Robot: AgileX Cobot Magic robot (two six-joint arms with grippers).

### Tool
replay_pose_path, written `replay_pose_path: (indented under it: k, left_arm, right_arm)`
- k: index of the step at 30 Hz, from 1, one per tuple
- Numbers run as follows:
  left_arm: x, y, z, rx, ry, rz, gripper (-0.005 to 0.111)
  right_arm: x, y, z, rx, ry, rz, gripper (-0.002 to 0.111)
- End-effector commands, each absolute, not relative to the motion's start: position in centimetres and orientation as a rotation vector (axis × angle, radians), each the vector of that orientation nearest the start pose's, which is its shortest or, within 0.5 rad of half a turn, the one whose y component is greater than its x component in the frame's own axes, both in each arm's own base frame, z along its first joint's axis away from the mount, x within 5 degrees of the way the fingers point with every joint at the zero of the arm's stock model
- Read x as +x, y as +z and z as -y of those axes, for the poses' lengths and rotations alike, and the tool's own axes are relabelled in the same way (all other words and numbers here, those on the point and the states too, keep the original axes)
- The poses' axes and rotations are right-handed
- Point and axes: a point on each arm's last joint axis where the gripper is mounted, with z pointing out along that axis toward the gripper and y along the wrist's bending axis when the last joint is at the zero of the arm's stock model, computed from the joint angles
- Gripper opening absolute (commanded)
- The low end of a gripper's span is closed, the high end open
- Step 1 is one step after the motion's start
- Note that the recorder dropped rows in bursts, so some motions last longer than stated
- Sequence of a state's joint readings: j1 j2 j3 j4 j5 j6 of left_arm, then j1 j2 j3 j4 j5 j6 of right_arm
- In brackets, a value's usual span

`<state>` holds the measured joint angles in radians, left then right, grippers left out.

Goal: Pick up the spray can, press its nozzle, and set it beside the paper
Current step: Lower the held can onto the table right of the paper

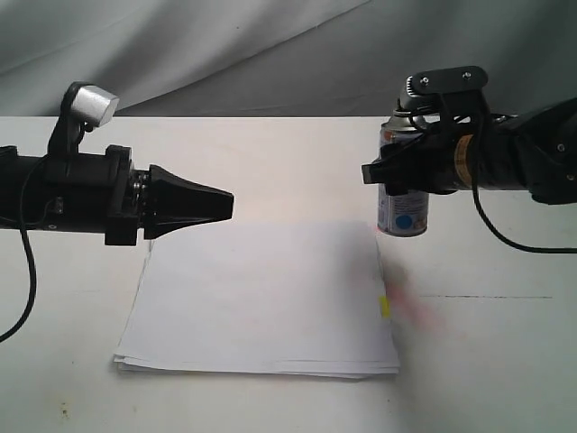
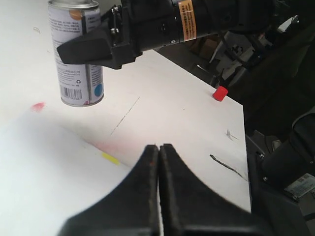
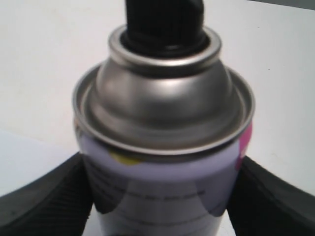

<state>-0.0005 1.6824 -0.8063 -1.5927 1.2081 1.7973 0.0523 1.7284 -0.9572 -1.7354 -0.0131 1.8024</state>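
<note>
**Exterior view.** The spray can [image 1: 402,214] stands upright near the far right corner of the paper [image 1: 261,298], just off the sheet's edge. Whether its base touches the tabletop [image 1: 487,361] or hangs just above it cannot be told. The right gripper [image 1: 389,176] reaches in from the right and pinches the can at mid-height, one finger on each side of the label. The left gripper [image 1: 223,206] hovers level above the paper's far left part, its fingers pressed together into a single point. A yellow tab [image 1: 385,307] sits on the paper's right edge, and a faint pink smudge [image 1: 416,308] tints the tabletop just beside it.

**Left wrist view.** The left gripper's closed fingers [image 2: 147,196] meet along one seam above the white sheet. Beyond them is the can, showing a barcode and a blue dot, with a right finger [image 2: 86,48] across its label. A small red cap [image 2: 220,93] lies well apart on the tabletop.

**Right wrist view.** The black nozzle [image 3: 165,22] tops the can's domed silver shoulder [image 3: 162,105]. The two black fingers [image 3: 42,199] bear on opposite sides of the can body.
</note>
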Motion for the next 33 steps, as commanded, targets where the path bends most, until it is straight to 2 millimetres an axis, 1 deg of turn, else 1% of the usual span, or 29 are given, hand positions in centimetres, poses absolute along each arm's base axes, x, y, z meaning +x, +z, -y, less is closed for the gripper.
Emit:
replay_pose_path:
  k: [1,2,3,4,6,9,10,13,18,24,29,33]
  left_arm:
    - [28.4,21.8,8.5,0.743,-1.268,-1.859,0.000]
    - [28.4,21.8,8.5,0.743,-1.268,-1.859,0.000]
    - [28.4,21.8,8.5,0.743,-1.268,-1.859,0.000]
    - [28.4,21.8,8.5,0.743,-1.268,-1.859,0.000]
    - [28.4,21.8,8.5,0.743,-1.268,-1.859,0.000]
    - [28.4,21.8,8.5,0.743,-1.268,-1.859,0.000]
    - [28.4,21.8,8.5,0.743,-1.268,-1.859,0.000]
    - [28.4,21.8,8.5,0.743,-1.268,-1.859,0.000]
    - [28.4,21.8,8.5,0.743,-1.268,-1.859,0.000]
    - [28.4,21.8,8.5,0.743,-1.268,-1.859,0.000]
    - [28.4,21.8,8.5,0.743,-1.268,-1.859,0.000]
    - [28.4,21.8,8.5,0.743,-1.268,-1.859,0.000]
  right_arm:
    - [35.6,22.4,-2.2,-0.042,0.106,-2.184,0.000]
    - [35.4,23.0,-2.2,-0.043,0.106,-2.170,0.000]
    - [35.0,24.4,-1.8,-0.046,0.089,-2.127,0.000]
    - [34.6,25.6,-1.3,-0.046,0.087,-2.096,0.000]
    - [34.1,27.0,0.1,-0.023,0.084,-2.050,0.000]
    - [33.9,27.5,1.6,-0.017,0.172,-1.973,0.000]
    - [33.7,27.2,1.7,-0.026,0.195,-1.922,0.000]
    - [33.1,26.0,1.7,-0.051,0.163,-1.868,0.000]
    - [30.9,22.4,1.5,-0.134,0.081,-1.866,0.000]
    - [29.1,18.9,1.3,-0.124,0.088,-1.840,0.000]
    - [29.0,16.8,0.9,-0.124,0.134,-1.841,0.000]
    - [29.2,15.7,0.3,-0.130,0.163,-1.857,0.000]
